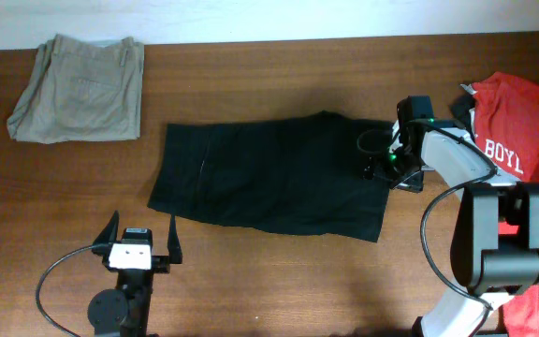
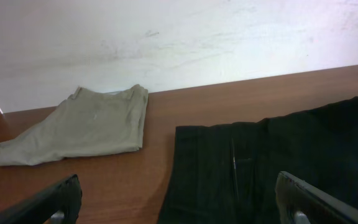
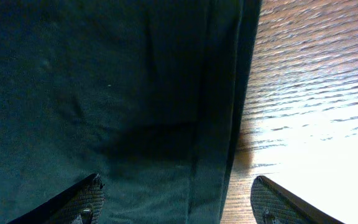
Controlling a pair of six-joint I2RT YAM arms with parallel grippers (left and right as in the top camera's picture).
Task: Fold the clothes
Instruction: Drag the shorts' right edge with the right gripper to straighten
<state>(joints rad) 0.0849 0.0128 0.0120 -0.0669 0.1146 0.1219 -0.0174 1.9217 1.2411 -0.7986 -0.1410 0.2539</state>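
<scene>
At mid-table the shorts lie flat, long axis left to right, your right gripper, jaws spread, straddling their right edge, your left gripper, likewise spread, off their near-left corner.

Brown wood-grain table is taking up most of what I'm seeing, reddish-dark top w/ fine grain lines running along its length. Plain white wall is standing right behind the far edge, meeting it w/ no visible gap. It's matte and is carrying faint grey scuffs & streaks, esp. toward the far right corner. Light is falling soft & even across the top, w/ only weak shadows. Nr the right edge the wood is catching a strong glare and washing out to almost white, w/ the grain rippling through it as thin dark lines.
</scene>
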